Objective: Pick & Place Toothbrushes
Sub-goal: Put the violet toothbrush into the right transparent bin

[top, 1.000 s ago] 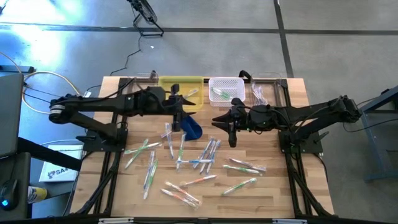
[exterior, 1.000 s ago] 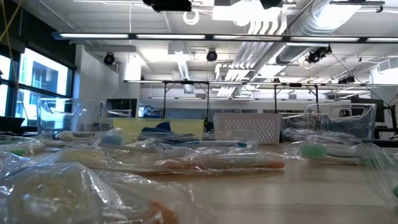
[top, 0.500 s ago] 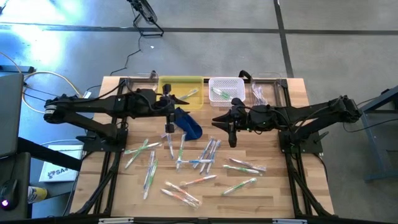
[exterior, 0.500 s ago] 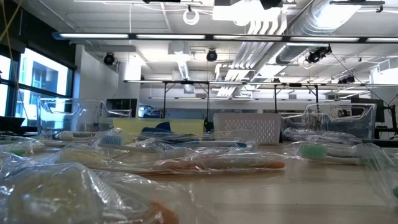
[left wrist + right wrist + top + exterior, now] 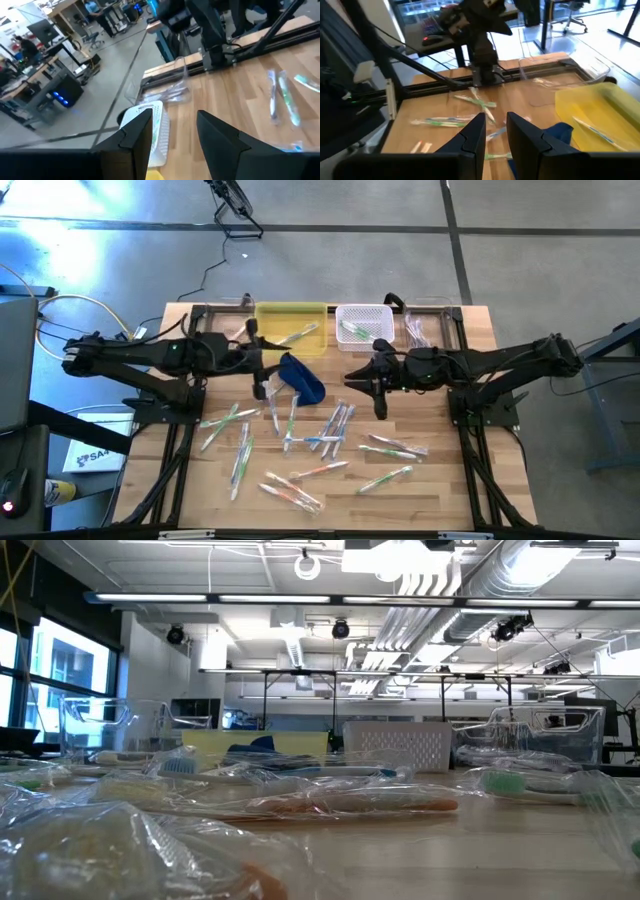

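- The left hand (image 5: 262,370) hangs over the far half of the worktop (image 5: 440,490), its fingers (image 5: 135,135) apart with nothing between them.
- Just beside that hand, toward the middle, lies the dark blue pouch (image 5: 303,378); just beyond it sits the yellow tray (image 5: 268,315) with one toothbrush (image 5: 298,334) resting in it.
- The right hand (image 5: 376,385) hovers on the other side of the pouch, well apart from the left one, its fingers (image 5: 472,132) slightly parted and empty.
- Beyond the right hand stands the white basket (image 5: 385,315) holding green-accented brushes (image 5: 354,331), and a clear bin (image 5: 455,320) sits to its outer side.
- The loose toothbrushes (image 5: 320,435) lie scattered on the near half of the worktop, on the near side of both hands; the closest ones lie just below the pouch, between the two hands.
- Bare wood shows along the near edge and at the right front corner of the worktop.
- From table height, wrapped brushes (image 5: 350,802) fill the foreground, the trays behind them.
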Tool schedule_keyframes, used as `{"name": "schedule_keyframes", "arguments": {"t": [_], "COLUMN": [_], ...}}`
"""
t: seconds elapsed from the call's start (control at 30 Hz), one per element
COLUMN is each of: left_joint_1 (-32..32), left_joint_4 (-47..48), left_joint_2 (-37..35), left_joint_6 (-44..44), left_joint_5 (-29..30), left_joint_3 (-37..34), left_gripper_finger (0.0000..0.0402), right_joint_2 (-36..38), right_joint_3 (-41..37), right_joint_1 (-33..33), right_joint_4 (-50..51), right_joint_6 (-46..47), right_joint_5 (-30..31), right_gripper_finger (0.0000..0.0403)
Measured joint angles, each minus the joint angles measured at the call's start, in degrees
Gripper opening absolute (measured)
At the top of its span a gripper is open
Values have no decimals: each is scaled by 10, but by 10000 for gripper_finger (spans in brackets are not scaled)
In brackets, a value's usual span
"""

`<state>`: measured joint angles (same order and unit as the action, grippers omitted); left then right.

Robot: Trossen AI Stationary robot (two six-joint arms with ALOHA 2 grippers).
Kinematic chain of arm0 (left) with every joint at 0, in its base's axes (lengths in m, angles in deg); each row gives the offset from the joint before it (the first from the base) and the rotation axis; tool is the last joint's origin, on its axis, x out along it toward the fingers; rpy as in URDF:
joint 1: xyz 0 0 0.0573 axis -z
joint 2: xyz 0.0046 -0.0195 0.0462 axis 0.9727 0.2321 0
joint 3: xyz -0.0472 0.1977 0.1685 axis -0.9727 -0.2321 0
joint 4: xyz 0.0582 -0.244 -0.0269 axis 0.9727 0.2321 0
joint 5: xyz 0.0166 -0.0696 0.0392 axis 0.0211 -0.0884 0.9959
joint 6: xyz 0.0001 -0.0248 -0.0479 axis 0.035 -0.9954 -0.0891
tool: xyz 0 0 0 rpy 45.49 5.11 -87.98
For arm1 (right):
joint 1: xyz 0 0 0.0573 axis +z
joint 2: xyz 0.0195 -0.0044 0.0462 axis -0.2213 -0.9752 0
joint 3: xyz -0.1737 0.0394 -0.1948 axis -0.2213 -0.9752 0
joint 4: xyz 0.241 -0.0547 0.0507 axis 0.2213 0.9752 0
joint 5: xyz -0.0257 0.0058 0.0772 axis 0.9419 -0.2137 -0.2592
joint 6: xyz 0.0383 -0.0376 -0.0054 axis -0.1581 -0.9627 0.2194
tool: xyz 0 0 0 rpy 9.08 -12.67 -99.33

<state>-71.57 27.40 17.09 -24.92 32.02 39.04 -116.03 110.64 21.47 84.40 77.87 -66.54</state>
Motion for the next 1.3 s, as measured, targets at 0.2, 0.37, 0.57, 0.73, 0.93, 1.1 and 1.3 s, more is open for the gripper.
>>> {"name": "schedule_keyframes", "arguments": {"t": [0.2, 0.37, 0.57, 0.73, 0.93, 1.1, 1.3], "left_joint_1": [33, 67, 74, 74, 74, 74, 74], "left_joint_4": [3, 3, 5, 9, 9, 9, 9], "left_joint_2": [-37, -48, -48, -48, -48, -48, -48], "left_joint_6": [-37, -48, -50, -50, -50, -50, -50], "left_joint_5": [13, 42, 25, 24, 24, 23, 22], "left_joint_3": [-51, -67, -67, -67, -67, -67, -67], "left_gripper_finger": [149, 149, 149, 149, 149, 149, 149], "right_joint_2": [43, 55, 42, 28, 24, 24, 24], "right_joint_3": [0, 0, 0, 0, 0, 0, 0], "right_joint_1": [9, 18, 18, 19, 18, 18, 18], "right_joint_4": [44, 112, 169, 165, 165, 166, 166], "right_joint_6": [2, 46, 56, 56, 89, 101, 101], "right_joint_5": [1, 0, -26, -77, -131, -139, -139], "right_gripper_finger": [70, 70, 70, 70, 70, 70, 70]}}
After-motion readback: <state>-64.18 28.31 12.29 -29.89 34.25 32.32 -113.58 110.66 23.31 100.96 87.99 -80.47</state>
